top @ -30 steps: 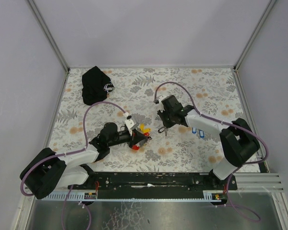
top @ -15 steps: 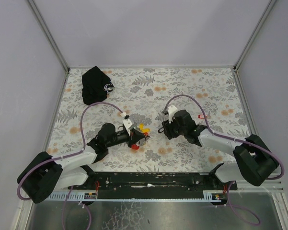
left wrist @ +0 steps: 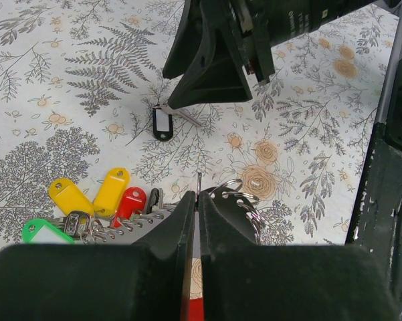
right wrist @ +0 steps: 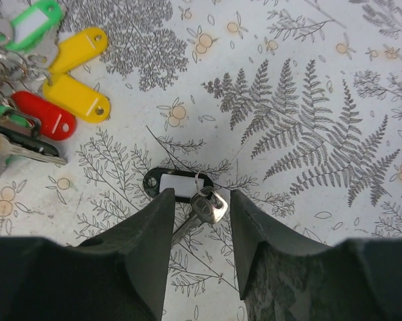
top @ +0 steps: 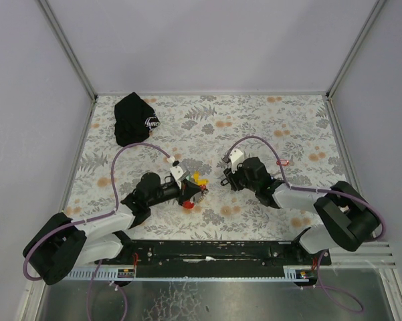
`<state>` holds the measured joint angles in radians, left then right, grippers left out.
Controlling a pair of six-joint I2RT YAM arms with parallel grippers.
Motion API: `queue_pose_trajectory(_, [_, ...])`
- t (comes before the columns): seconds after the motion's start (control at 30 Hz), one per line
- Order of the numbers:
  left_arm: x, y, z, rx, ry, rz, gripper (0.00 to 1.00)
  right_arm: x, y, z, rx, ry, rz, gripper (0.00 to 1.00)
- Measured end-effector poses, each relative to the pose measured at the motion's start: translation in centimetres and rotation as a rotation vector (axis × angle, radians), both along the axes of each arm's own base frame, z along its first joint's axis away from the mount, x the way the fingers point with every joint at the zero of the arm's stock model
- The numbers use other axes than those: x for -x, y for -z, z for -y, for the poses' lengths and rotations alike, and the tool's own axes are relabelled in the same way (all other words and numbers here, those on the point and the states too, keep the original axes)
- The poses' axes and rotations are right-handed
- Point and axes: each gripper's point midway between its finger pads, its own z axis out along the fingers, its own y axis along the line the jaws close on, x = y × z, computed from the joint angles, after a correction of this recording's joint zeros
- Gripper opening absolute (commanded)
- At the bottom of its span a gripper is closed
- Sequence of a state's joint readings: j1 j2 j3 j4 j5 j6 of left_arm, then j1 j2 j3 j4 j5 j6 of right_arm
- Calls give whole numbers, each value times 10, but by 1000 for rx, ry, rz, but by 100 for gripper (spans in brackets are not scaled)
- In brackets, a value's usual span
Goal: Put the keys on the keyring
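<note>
The keyring [left wrist: 237, 194] was pinched in the left gripper [left wrist: 197, 200]. Its fingers were pressed tight together, thin metal loops stuck out past the tips, and a bit of red showed between them lower down. Right beside the keyring lay a bunch of keys [left wrist: 112, 190] with yellow, red and green tags, flat on the floral table cover [top: 308, 120]. Farther from the keyring, beyond the fingertips, a lone key with a black tag [right wrist: 174, 185] lay on the cover. The right gripper [right wrist: 202, 195] stood over it with its fingers apart, one on either side of the key's head, grasping nothing. Well away from the keyring, a small red tag [top: 283, 162] lay beyond the right arm. A black cap [top: 134, 119] sat toward the far left corner.
</note>
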<state>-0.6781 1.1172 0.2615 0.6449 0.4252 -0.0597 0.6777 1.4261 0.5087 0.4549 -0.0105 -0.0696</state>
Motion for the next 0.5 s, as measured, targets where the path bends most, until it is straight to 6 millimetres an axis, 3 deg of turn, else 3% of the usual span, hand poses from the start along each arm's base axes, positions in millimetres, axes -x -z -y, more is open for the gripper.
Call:
queue_pose_trajectory(0.27, [-1,1,0,-2,-3,-1,0,-2,26,1,73,-14,-20,41])
queue_pose_trajectory(0.5, [-1,4,0,-9,-3,-11,0,-7,29,-1,81,-14,-10,40])
